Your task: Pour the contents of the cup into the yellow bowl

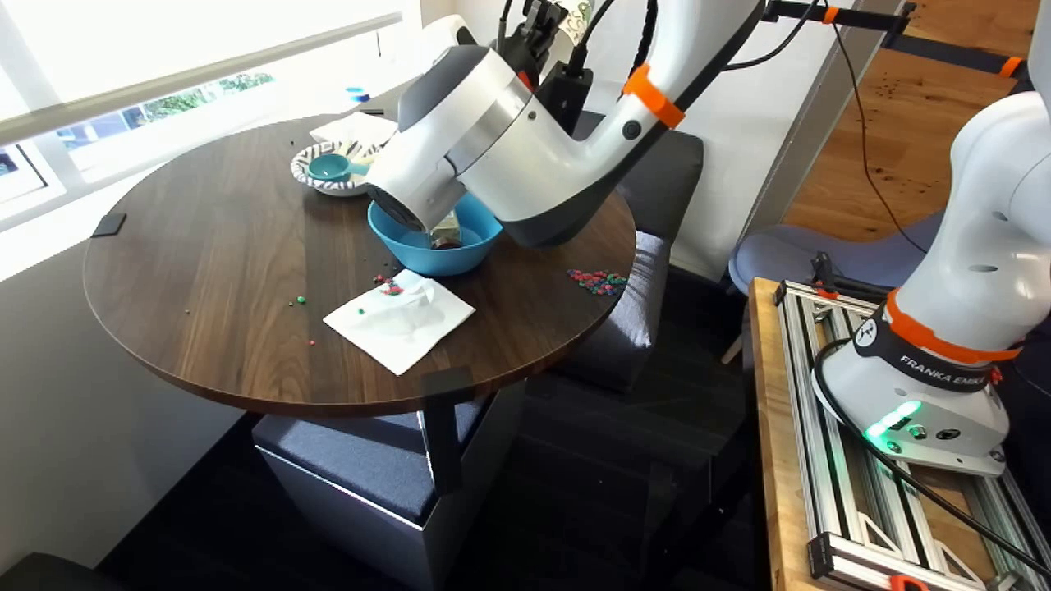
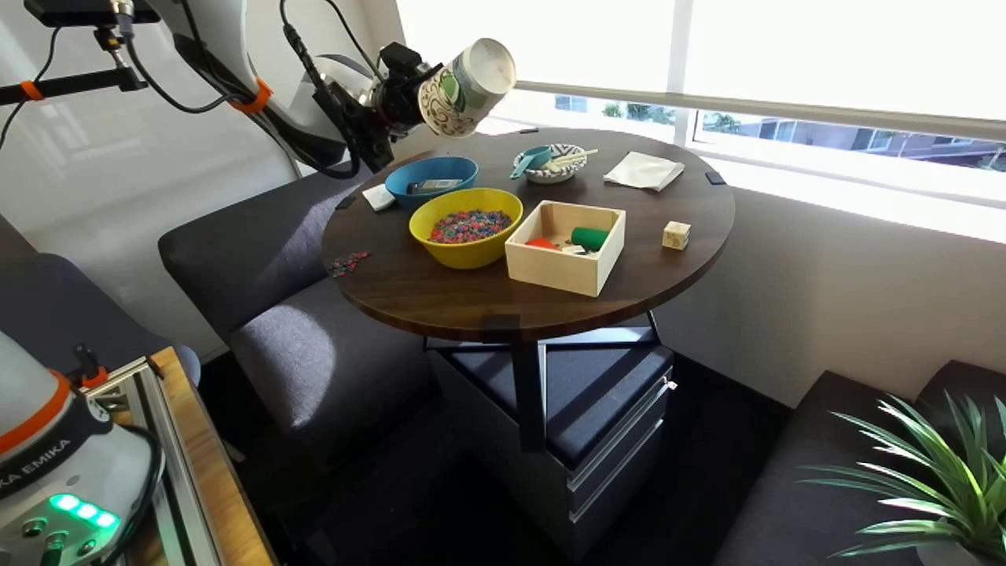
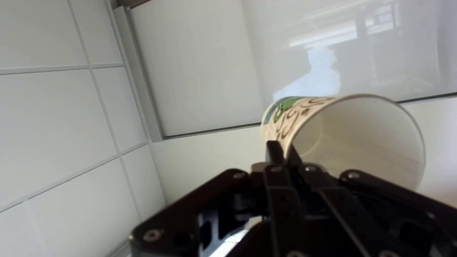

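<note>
The white paper cup with green print (image 2: 468, 94) is high above the table, tipped with its base raised and its mouth downward, toward the gripper. My gripper (image 2: 423, 88) is shut on the cup's rim wall. In the wrist view the cup (image 3: 367, 139) shows a bare inner wall, and my gripper (image 3: 285, 152) has a finger on each side of the rim. A bit of the cup (image 1: 577, 20) shows at the top of an exterior view. The yellow bowl (image 2: 468, 256) holds many small coloured bits; the arm hides it in the exterior view from the opposite side.
The blue bowl (image 2: 452, 167) with a package inside stands beside the yellow bowl. A wooden box (image 2: 558, 269) with toys adjoins it. A patterned dish (image 1: 337, 190), a wooden block (image 2: 676, 236), a napkin (image 1: 398, 332) and spilled bits (image 1: 598, 281) lie on the table.
</note>
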